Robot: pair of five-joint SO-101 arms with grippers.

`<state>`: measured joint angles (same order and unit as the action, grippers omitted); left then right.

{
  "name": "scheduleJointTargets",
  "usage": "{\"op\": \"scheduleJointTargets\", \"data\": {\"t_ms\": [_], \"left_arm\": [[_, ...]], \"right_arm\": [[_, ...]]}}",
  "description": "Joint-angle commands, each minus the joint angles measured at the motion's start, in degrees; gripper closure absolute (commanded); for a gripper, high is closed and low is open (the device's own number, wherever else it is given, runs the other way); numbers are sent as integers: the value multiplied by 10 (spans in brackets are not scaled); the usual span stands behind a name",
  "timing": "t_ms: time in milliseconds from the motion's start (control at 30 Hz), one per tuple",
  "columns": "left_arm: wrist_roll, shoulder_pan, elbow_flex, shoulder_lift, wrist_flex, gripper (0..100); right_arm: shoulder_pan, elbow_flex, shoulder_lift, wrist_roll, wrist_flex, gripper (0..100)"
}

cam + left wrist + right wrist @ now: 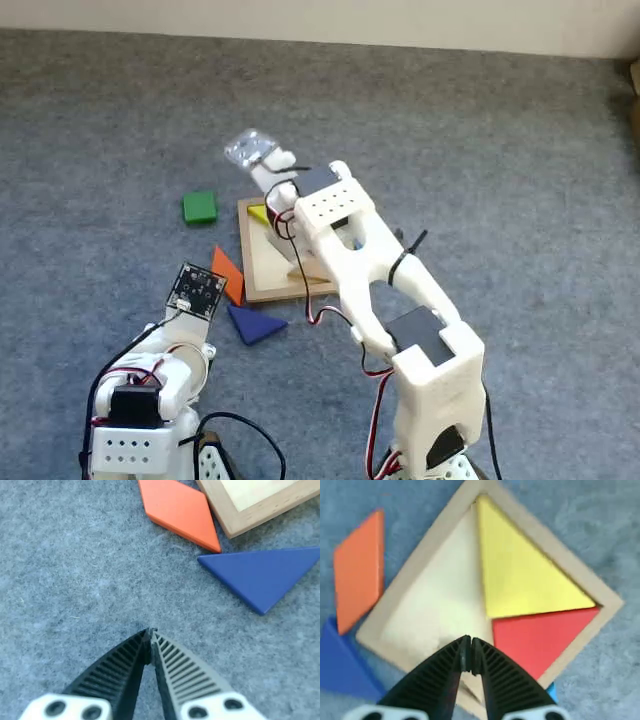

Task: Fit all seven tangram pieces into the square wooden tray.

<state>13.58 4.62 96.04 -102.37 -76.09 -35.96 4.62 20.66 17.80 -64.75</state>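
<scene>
So, the tray (262,294) sits in the middle of the high view. A yellow triangle (525,575) and a red triangle (540,635) are seated in it, a plain wood-coloured piece lies near its lower edge, and the rest of its floor is bare. My right claw (470,652) hangs over that bare part with its fingers pressed together, holding nothing. My left claw (151,635) is likewise closed on nothing, low over the carpet (480,150).

As I judge it, the next move turns on the two loose pieces by the tray's lower left corner. The orange parallelogram (227,275) lies just beside the left rim, its long axis roughly along that rim. The blue triangle (257,323) lies just below the corner, its long edge facing the tray. Both are just ahead of my left claw, so the left arm is clearly the nearer one, though the claw would have to open first. The green square (200,207) lies apart, to the upper left of the tray.
</scene>
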Motion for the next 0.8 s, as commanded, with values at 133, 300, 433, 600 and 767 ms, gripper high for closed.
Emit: {"op": "scheduleJointTargets", "data": {"t_ms": [133,300,433,600,767], "left_arm": [[6,6,11,-15,-4,992],[6,6,11,-15,-4,992],[6,6,11,-15,-4,992],[6,6,11,-15,-4,992],[6,6,11,-15,-4,992]], "right_arm": [[-33,-76,8,-46,63,988],[-15,-106,18,-45,52,988],[10,-102,18,-17,-5,988],[24,-102,16,47,-41,990],[22,-106,-41,47,-41,990]]}}
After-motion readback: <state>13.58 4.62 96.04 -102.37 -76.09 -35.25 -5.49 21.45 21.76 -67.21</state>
